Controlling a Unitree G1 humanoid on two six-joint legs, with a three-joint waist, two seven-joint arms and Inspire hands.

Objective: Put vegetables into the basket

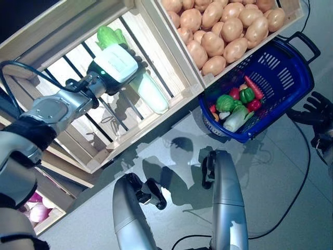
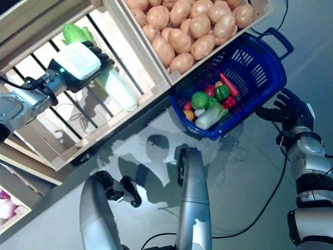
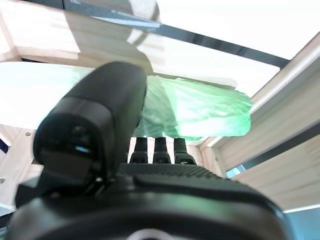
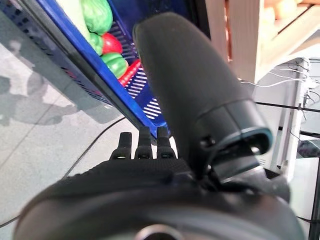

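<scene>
The left hand (image 1: 115, 66) reaches into the slatted wooden crate (image 1: 78, 125) and lies over a long pale-green cabbage (image 1: 148, 91) — its fingers are spread over the vegetable. The neighbouring crate holds potatoes (image 1: 223, 28). The blue basket (image 1: 291, 78) stands on the floor just beside the potato crate's corner, holding a second cabbage (image 1: 237, 119), peppers and a carrot. The right hand (image 2: 286, 110) waits near the basket's outer wall — fingers loosely spread, holding nothing.
</scene>
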